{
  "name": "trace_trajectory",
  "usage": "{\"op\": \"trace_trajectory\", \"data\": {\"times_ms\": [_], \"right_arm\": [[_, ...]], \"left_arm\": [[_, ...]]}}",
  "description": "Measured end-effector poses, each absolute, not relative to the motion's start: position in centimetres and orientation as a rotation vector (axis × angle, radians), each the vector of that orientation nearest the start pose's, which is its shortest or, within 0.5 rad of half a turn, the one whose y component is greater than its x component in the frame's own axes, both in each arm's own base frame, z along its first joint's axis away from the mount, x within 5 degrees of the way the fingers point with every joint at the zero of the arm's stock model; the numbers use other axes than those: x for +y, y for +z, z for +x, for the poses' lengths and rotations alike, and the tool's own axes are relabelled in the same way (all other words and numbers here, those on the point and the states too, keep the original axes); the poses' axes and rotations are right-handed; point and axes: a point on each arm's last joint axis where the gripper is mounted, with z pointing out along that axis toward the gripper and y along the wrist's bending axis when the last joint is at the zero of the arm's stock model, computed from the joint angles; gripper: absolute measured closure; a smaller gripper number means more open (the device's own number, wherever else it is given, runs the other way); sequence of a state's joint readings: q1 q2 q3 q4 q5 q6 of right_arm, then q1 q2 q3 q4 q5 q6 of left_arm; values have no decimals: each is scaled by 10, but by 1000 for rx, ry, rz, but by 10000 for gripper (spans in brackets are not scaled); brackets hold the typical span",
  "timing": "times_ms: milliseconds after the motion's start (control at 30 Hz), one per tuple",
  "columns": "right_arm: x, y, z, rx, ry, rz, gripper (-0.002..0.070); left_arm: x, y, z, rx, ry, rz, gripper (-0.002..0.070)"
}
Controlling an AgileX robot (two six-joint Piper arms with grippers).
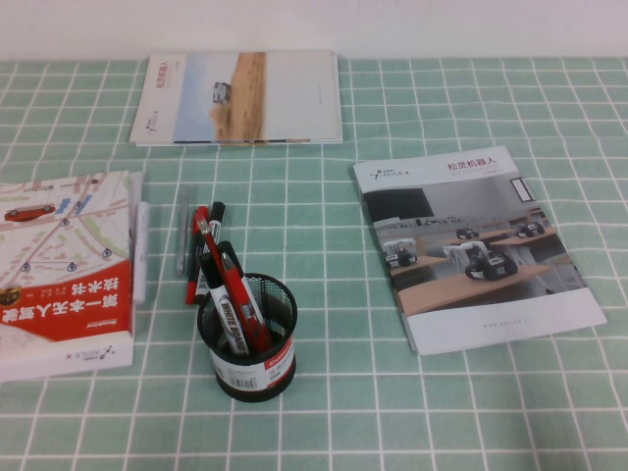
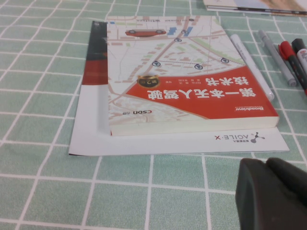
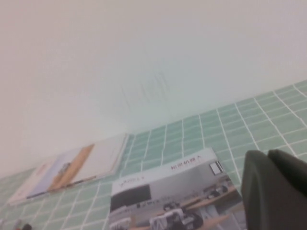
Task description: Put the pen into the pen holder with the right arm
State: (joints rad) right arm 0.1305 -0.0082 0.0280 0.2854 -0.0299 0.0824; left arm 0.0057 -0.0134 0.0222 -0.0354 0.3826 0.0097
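pen (image 1: 218, 294) stands in the pen holder (image 1: 250, 339), well apart from both grippers; left gripper (image 2: 276, 196) and right gripper (image 3: 276, 191): closed and empty.

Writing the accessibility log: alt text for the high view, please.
A black mesh pen holder stands near the front of a green checked table, holding red and black pens, more pens lying just behind it. A red-covered book lies at left, brochures at right and behind; the left and right grippers are out of this view.
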Motion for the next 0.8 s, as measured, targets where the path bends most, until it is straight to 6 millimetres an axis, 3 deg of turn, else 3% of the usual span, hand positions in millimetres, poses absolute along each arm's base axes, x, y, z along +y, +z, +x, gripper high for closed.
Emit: {"op": "trace_trajectory", "data": {"times_ms": [200,367,600,800], "right_arm": [[6,207,56,1468,474,258,695],[15,205,58,1674,600,312,695],[32,242,76,2049,672,275,695],[41,274,113,2339,607,195,695]], "left_arm": [[-1,172,52,1875,-24,-18,679],[-1,172,52,1875,-24,-18,679],[-1,172,52,1875,-24,-18,679],[-1,172,52,1875,-24,-18,679]]}}
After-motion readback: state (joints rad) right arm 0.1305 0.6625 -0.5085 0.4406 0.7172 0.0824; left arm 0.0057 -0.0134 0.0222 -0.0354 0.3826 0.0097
